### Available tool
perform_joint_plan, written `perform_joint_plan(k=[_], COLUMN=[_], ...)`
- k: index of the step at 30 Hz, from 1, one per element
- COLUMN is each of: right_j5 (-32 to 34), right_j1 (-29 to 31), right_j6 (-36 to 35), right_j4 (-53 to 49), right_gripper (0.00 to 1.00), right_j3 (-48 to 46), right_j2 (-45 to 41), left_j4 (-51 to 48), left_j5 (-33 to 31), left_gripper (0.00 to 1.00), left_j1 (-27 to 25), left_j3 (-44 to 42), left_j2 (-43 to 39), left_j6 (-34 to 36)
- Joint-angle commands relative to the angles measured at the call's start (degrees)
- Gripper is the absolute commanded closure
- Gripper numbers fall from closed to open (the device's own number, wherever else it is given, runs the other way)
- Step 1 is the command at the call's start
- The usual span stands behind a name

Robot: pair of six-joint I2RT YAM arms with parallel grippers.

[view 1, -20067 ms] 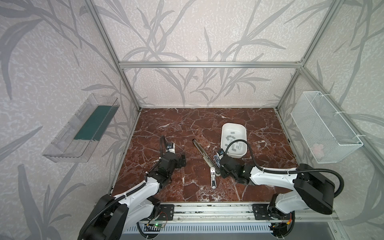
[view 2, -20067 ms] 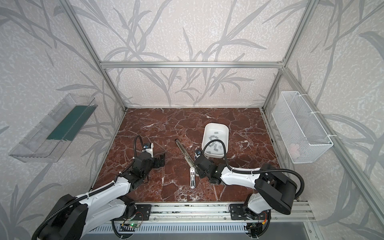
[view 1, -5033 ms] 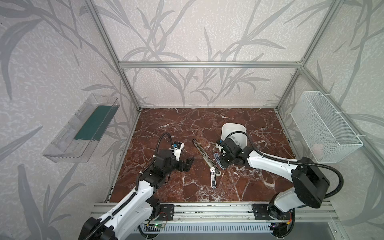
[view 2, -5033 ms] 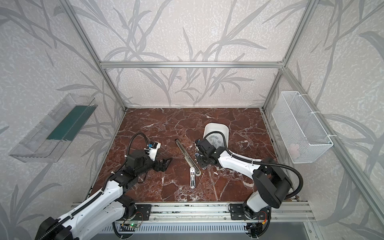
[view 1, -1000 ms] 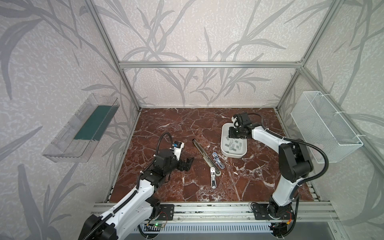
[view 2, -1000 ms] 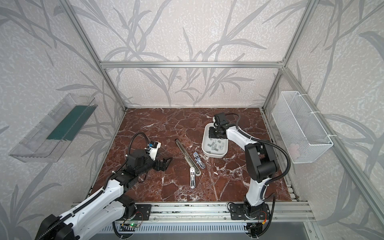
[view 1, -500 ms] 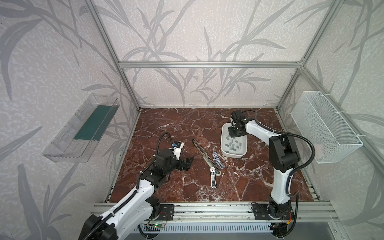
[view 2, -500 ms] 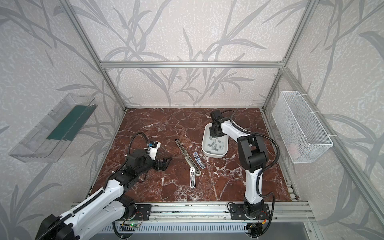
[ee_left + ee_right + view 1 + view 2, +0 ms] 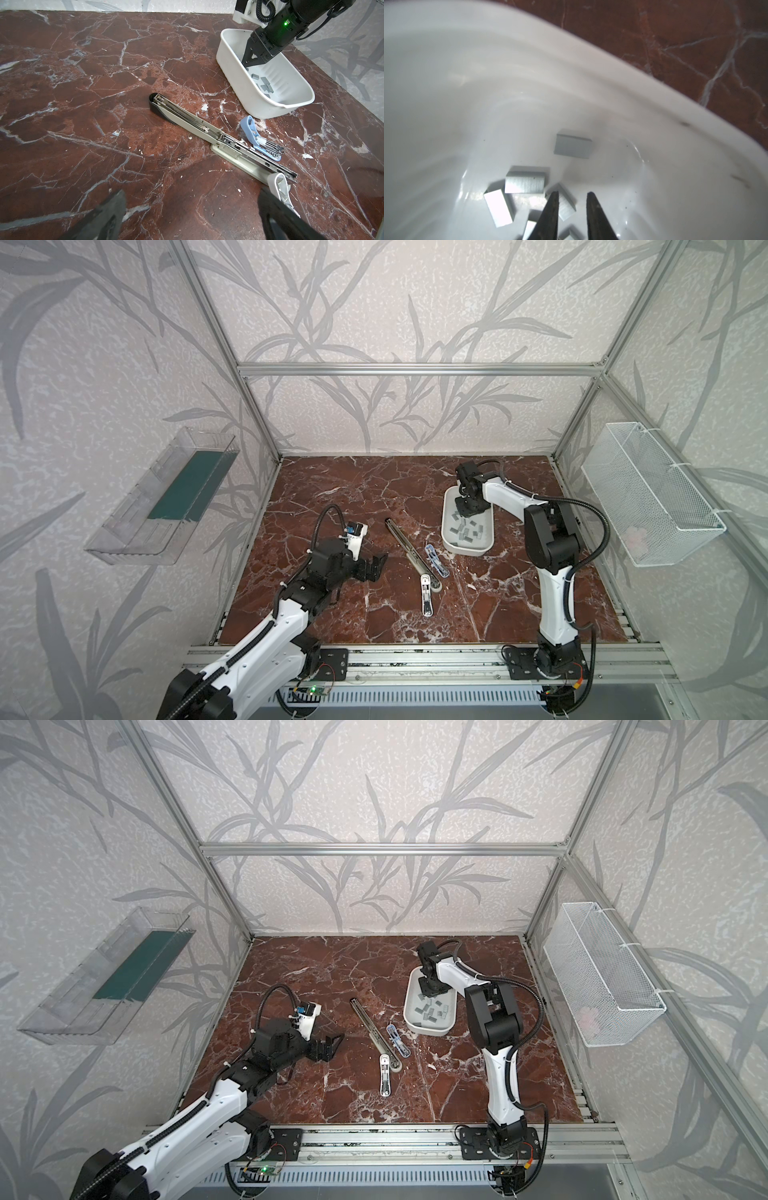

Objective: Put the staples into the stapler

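Right wrist view: right fingers [image 9: 550, 216], shut earlier, now slightly parted, empty above the staples [image 9: 525, 185]; left fingers [image 9: 108, 216] wide, empty.

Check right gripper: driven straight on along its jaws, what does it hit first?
Right gripper points down into the white bin; probably a staple strip by one jaw, else bare floor. Depth unclear.

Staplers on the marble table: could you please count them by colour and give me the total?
Beige stapler, opened out flat: 1
Blue stapler: 1
White stapler: 1
Total: 3
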Motion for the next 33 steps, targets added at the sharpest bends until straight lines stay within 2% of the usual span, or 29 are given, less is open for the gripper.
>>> perform_joint_plan(k=[1,7,20,22,27,33], right_j5=[-0.8,-4.0,-2.0,-2.1,-3.8,-4.8], right_j1=[-0.1,-0.1,-0.6,-0.8,-1.4,-1.9], right_j6=[-0.6,-0.9,-0.1,0.1,0.1,0.1], right_j4=[-1.3,1.4,-0.4,-1.5,-1.8,-2.2], right_gripper=[0.74,0.69,0.67,0.71,0.75,0.76], right_j3=[0.4,-1.9,0.0,1.1,1.5,1.9], right_j2=[0.0,-2.1,0.3,1.1,1.6,2.0], left_j4=[1.2,1.2,1.0,1.0,1.0,0.9], left_j5=[-0.2,-0.1,0.0,0.1,0.1,0.2], left_gripper=[0.01,0.01,0.01,0.01,0.01,0.01], left_j1=[0.3,0.2,0.3,0.2,0.2,0.3], left_j3=[-0.5,-0.5,-0.5,-0.5,-0.5,-0.5], left_j2=[-0.1,-0.2,-0.5,-0.5,-0.5,-0.6], left_j6=[0.5,0.5,0.5,0.5,0.5,0.6])
